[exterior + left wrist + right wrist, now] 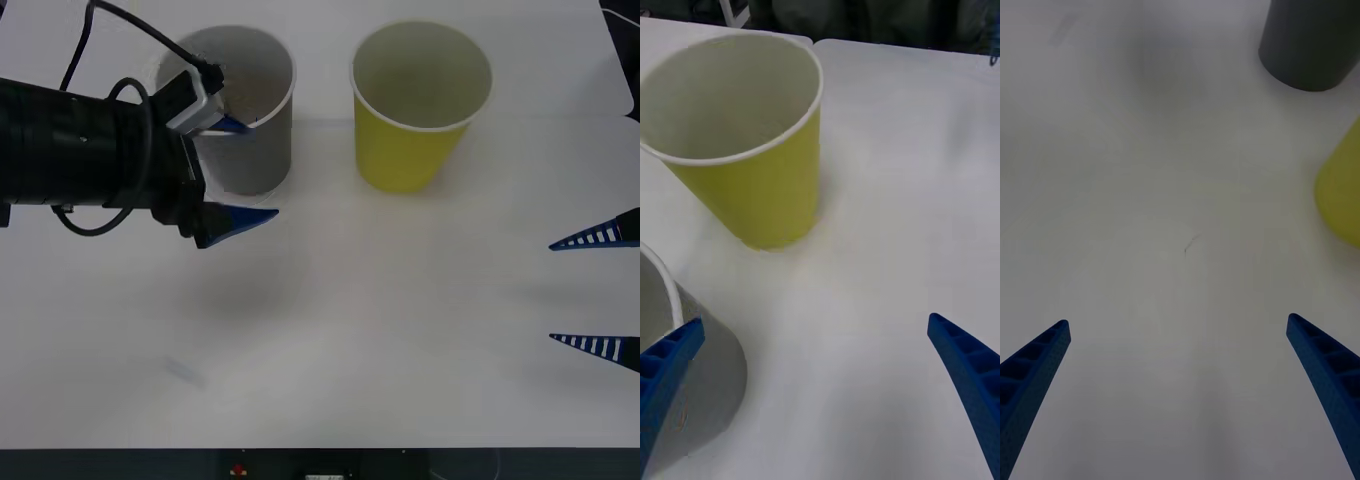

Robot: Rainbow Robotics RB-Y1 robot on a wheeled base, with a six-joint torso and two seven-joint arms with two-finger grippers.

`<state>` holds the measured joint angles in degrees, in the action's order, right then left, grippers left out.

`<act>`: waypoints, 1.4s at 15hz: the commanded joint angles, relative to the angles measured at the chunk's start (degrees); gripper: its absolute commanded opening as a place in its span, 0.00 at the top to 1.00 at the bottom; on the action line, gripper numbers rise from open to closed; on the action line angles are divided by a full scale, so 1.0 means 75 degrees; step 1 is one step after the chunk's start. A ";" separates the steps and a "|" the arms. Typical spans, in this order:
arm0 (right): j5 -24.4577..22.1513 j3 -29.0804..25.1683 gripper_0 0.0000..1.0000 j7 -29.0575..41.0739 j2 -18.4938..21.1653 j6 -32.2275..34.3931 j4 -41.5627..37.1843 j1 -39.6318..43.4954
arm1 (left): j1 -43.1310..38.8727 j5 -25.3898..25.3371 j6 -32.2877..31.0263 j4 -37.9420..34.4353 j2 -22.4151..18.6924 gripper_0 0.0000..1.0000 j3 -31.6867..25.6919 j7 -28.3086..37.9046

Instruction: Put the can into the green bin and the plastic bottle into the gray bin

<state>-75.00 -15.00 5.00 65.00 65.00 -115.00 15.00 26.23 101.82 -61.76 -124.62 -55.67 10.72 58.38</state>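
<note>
The gray bin (250,150) stands upright at the back left of the white table, and the green bin (410,140) stands upright to its right. My left gripper (258,170) is open in front of the gray bin, with one finger at the bin's rim and the other high above the table; nothing is between them. In the left wrist view the gray bin (711,382) sits against one finger and the green bin (760,187) is farther off. At the table's right edge, my right gripper (595,290) is open and holds nothing. The can and the plastic bottle are out of view.
The white table (380,330) stretches bare between the two grippers and in front of both bins. From the right wrist, the gray bin (1311,45) and green bin (1341,187) are some way ahead. The table's front edge lies near the robot.
</note>
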 commanded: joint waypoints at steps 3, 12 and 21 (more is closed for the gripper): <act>0.0000 0.0000 0.00 0.0000 0.0000 0.0000 0.0000 0.0000 | -0.1213 -0.1424 0.0652 -0.0213 -0.1226 0.00 -0.0351 -0.1631; 0.0000 0.0000 0.00 0.0000 0.0000 0.0000 0.0000 0.0000 | -0.2057 -0.3064 -0.0555 0.0865 -0.2070 0.00 -0.0983 -0.4198; 0.0000 0.0000 0.00 0.0000 0.0000 0.0000 0.0000 0.0000 | -0.3803 -0.3768 -0.0555 0.0725 -0.2328 0.00 -0.2366 -0.5124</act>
<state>-75.00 -15.00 5.00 65.00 65.00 -115.00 15.00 -1.51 73.91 -65.90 -119.09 -73.14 -6.45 20.20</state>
